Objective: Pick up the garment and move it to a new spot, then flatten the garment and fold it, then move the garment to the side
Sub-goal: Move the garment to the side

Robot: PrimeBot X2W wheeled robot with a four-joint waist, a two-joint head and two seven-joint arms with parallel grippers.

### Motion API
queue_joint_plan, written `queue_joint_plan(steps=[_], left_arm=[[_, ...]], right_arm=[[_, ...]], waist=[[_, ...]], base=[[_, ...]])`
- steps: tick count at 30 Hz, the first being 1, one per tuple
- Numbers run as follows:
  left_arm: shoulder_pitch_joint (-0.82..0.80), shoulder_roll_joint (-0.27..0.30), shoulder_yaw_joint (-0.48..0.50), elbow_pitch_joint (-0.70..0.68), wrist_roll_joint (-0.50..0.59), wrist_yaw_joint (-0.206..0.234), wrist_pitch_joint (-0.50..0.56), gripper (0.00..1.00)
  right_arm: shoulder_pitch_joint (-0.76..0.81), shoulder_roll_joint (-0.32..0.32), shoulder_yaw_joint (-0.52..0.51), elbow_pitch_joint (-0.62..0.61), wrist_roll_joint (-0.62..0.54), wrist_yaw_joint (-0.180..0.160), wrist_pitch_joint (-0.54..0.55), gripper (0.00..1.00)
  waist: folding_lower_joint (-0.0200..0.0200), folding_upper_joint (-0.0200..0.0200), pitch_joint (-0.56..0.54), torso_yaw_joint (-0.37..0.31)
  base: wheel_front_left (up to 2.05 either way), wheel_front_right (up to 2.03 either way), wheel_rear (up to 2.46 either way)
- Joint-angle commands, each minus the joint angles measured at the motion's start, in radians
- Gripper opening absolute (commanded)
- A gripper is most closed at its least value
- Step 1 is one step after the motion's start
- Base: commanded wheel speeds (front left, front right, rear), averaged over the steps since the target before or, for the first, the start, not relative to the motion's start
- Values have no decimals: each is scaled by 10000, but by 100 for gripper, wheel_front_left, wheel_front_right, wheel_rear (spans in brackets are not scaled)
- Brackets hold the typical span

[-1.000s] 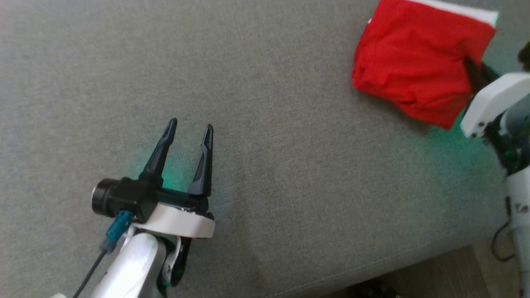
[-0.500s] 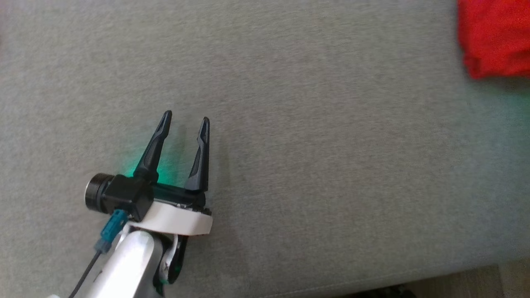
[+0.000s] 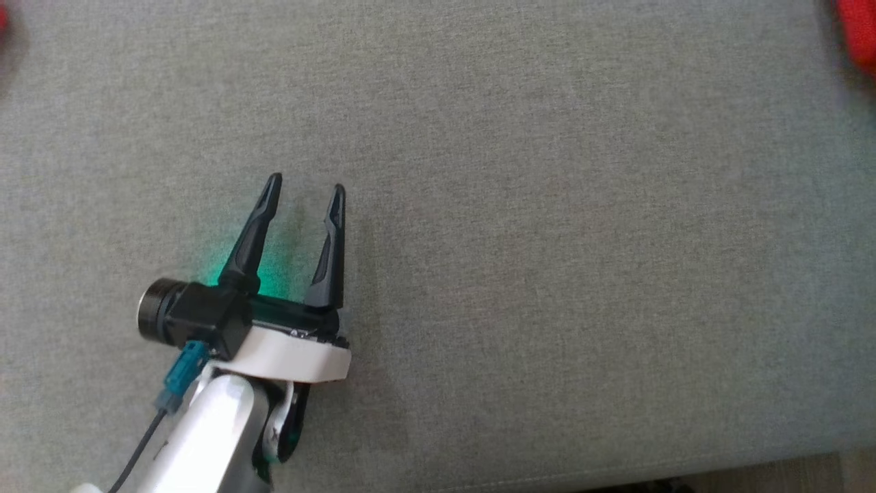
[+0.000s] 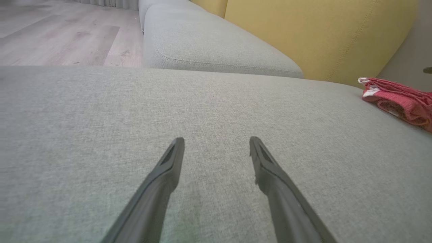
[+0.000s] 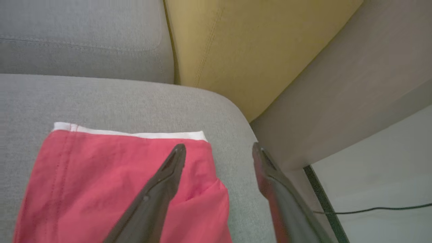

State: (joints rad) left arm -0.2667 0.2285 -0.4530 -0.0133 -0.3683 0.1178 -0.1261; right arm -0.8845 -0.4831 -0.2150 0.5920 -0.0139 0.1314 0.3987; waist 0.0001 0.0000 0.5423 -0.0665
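Right claw (image 5: pixel 218 148) is held with jaws apart and nothing clamped. The folded red garment (image 5: pixel 101 175) is laid flat on the grey cushion (image 5: pixel 118 98), beneath one finger and beside it, so placement at the side is judged complete. Left claw (image 3: pixel 306 183) is held apart over bare cushion, well away from the garment. Contact between finger and cloth cannot be determined, and the garment's near edge is cut off.

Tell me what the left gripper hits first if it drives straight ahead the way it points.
Probably the grey seat cushion just ahead of the left gripper, which seems to slant down at it; the red garment lies off to its right.
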Motion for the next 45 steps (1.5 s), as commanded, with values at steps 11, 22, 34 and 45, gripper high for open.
queue_joint_plan(steps=[11,22,34,45], left_arm=[[-58,-65,256,223,-238,72,-430,100],[722,-96,946,1319,-998,206,-940,100],[2407,19,1289,1983,-1528,243,-1174,100],[2836,-165,1099,2172,-1649,209,-1216,100]], right_arm=[[-22,618,1008,-946,173,-7,-1271,100],[1518,2462,1813,-1742,834,-7,-2594,100],[6576,4280,1722,-3263,860,-7,-4296,100],[9279,4326,2421,-4598,1434,-7,-5056,100]], waist=[[-1,0,-1282,269],[-1,0,-3490,837],[-1,0,-5360,985],[-1,0,-5649,973]], base=[[0,0,0],[0,0,0],[0,0,0],[0,0,0]])
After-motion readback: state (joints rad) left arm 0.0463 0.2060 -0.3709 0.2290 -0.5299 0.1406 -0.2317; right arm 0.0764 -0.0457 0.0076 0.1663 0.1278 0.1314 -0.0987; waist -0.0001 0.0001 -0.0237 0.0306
